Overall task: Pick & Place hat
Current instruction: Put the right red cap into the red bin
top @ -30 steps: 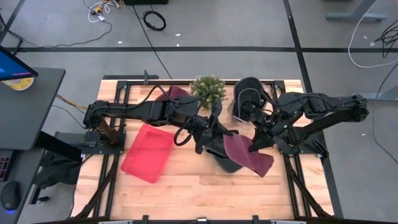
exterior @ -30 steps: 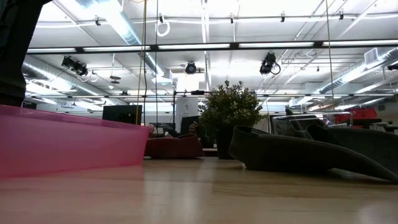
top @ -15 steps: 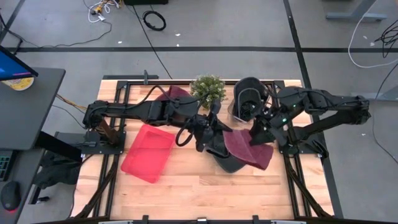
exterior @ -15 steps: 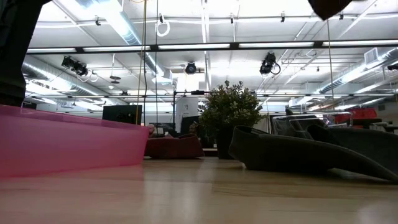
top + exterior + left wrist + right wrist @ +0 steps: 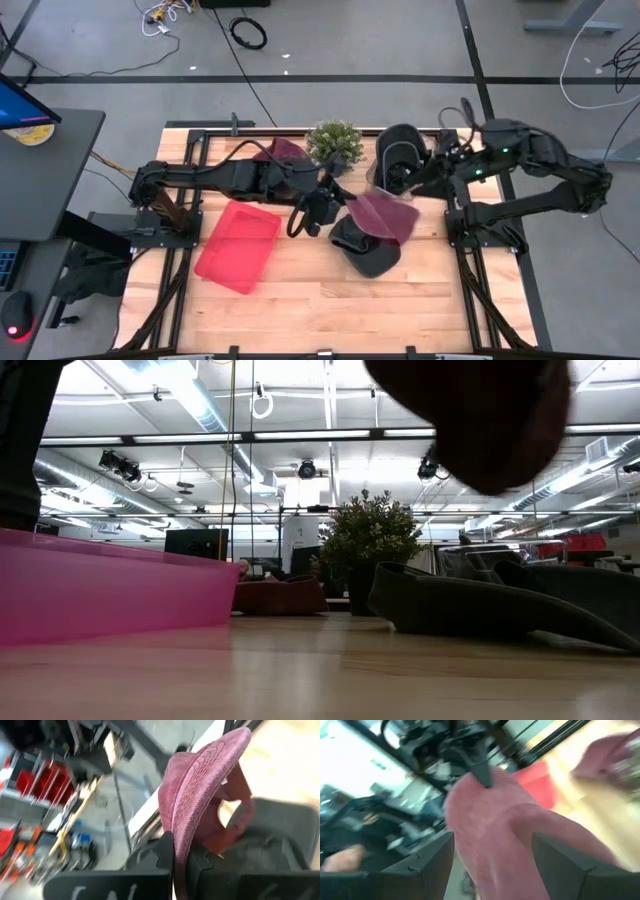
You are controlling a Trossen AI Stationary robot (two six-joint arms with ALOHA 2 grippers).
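Hanging above the middle of the table, the maroon hat (image 5: 381, 214) is off the wood, pinched by its brim in the left gripper (image 5: 180, 851), whose fingers are closed tight on the fabric. The right gripper (image 5: 415, 187) has drawn back from the hat's other edge with its fingers spread wide. Under the hat lies a dark hat (image 5: 364, 248). A pink tray (image 5: 236, 245) sits nearby, a potted plant (image 5: 334, 143) at the back.

Grey floor (image 5: 350, 70), cables; ceiling strip lights (image 5: 330, 435).
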